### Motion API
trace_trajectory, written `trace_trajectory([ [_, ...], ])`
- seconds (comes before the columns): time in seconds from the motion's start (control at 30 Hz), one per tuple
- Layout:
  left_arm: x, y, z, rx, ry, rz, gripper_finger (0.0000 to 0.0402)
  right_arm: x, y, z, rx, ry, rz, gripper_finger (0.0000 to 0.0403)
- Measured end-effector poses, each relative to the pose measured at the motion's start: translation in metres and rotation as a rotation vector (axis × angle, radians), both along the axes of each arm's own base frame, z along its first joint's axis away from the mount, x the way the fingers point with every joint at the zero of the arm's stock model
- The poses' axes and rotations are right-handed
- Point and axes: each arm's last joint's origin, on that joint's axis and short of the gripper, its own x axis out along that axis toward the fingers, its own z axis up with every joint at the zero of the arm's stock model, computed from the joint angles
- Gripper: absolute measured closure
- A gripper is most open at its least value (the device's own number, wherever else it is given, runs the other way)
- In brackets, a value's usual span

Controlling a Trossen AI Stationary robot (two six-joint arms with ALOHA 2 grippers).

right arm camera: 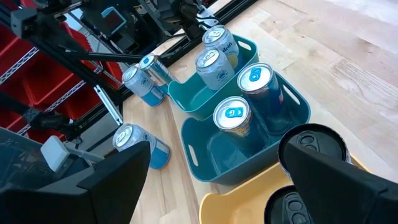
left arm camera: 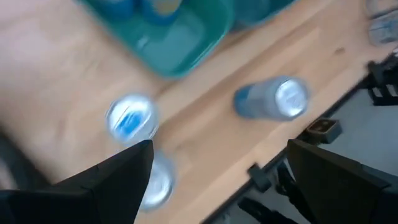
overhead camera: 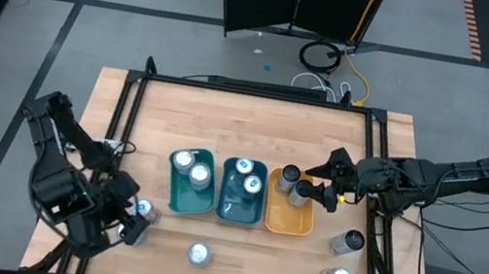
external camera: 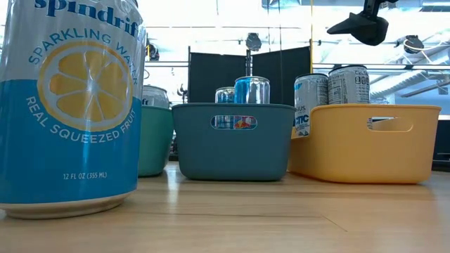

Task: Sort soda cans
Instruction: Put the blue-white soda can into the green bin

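1. High view: we see three trays in a row at mid worktop: green tray (overhead camera: 174, 197), teal tray (overhead camera: 221, 210), orange tray (overhead camera: 288, 223). Two soda cans (overhead camera: 192, 168) stand in the green, two in the teal, two dark-topped in the orange. Loose cans: one near the front edge (overhead camera: 198, 254), two by the left tool (overhead camera: 118, 218) toward the front-left corner, three near the front-right corner (overhead camera: 339, 270). The right tool (overhead camera: 322, 195) hovers over the orange tray's right end. Both tools have fingers apart and hold nothing.

2. Low view: a lemon-print can (external camera: 69, 105) stands upright, very close to the camera. Can tops poke above the teal and orange tray rims. The right tool hangs above the orange tray, clear of the cans.

3. Left wrist view: fingers spread wide. One can (left arm camera: 272, 99) stands upright near the worktop edge; an upright blue-marked can (left arm camera: 130, 118) sits just ahead, and another is partly hidden behind one finger.

4. Right wrist view: fingers spread above the dark-topped cans (right arm camera: 314, 149) in the orange tray.

5. Handling, our judgement: thin aluminium, smooth and slippery. We can't tell full from empty, so weight is unknown. Empties will dent, so use moderate squeeze. Grip upright cans across mid-body.
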Motion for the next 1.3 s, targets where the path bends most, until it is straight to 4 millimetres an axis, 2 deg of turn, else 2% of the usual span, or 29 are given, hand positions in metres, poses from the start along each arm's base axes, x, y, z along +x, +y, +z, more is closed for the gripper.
trace_trajectory([
  [0.13, -0.012, -0.010, -0.008, -0.044, 0.134, 0.072, 0.0024, 0.000, 0.000, 0.000, 0.000, -0.001, 0.000, 0.0039],
  [0.23, -0.013, -0.020, -0.015, -0.051, 0.167, 0.104, 0.0024, 0.001, 0.000, 0.001, 0.001, -0.009, 0.000, 0.0039],
  [0.5, -0.004, -0.047, -0.045, 0.009, 0.270, 0.147, 0.0024, 0.002, 0.000, 0.000, 0.001, -0.009, -0.001, 0.0039],
  [0.63, -0.001, -0.053, -0.062, 0.057, 0.308, 0.153, 0.0024, 0.002, 0.000, 0.000, 0.001, -0.008, -0.001, 0.0039],
  [0.87, -0.005, -0.050, -0.090, 0.039, 0.365, 0.154, 0.0024, 0.002, 0.000, 0.000, 0.001, -0.008, -0.001, 0.0039],
  [1.3, -0.012, -0.031, -0.136, -0.043, 0.319, 0.152, 0.0025, 0.002, 0.000, 0.000, 0.001, -0.008, 0.000, 0.0039],
])
